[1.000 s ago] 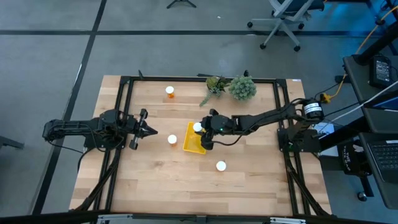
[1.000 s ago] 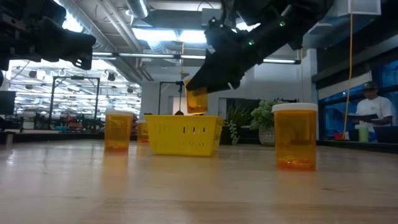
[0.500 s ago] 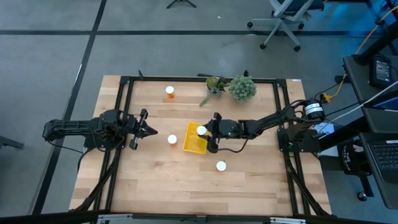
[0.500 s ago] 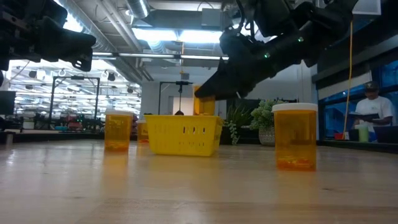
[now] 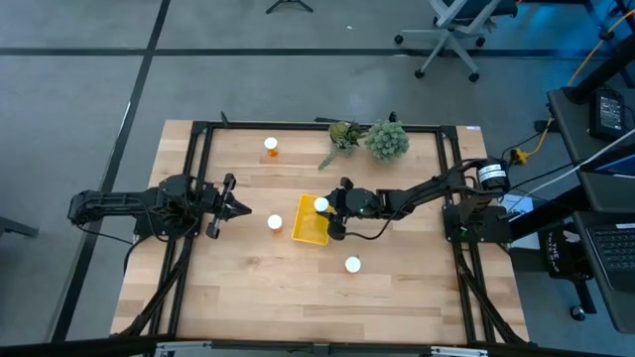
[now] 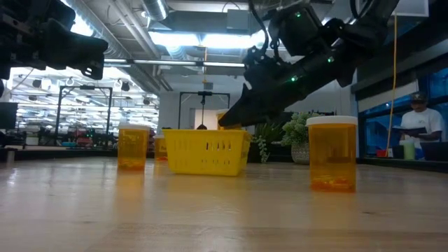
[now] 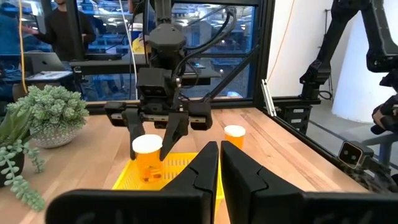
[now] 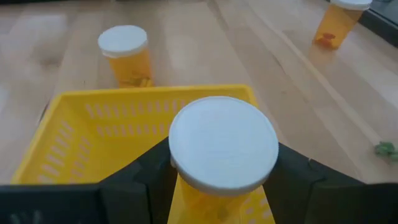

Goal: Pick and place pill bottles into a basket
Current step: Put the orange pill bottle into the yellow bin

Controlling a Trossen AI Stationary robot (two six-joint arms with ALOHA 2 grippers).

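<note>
My right gripper point(image 5: 327, 210) is shut on an orange pill bottle with a white cap point(image 5: 320, 205) over the right part of the yellow basket point(image 5: 306, 226). In the left wrist view the bottle point(image 7: 148, 163) stands upright with its lower part below the basket's rim point(image 7: 180, 163). Three other bottles stand on the table on their bases: one left of the basket point(image 5: 275, 222), one at the far side point(image 5: 271, 147), one at the near right point(image 5: 352, 264). My left gripper point(image 5: 241, 207) waits, shut and empty, left of the basket. My right gripper pinches the bottle's sides just under the white cap point(image 8: 186, 186) between its two fingers point(image 7: 169, 134). The fingers slant down from above, coming from the table's right side. The bottle is upright, its lower part inside the basket; whether it rests on the basket's floor I cannot tell.
Two green potted plants stand at the table's far edge, behind the basket. A black frame point(image 5: 198, 159) runs along the table's sides. A person point(image 6: 418, 126) stands in the room beyond the table. There is bare wood near the front edge.
My right gripper has come down with the bottle, a little toward the table's right edge. The bottle, tilted and well above the basket's rim a second ago, now stands upright with its lower part inside the basket.
</note>
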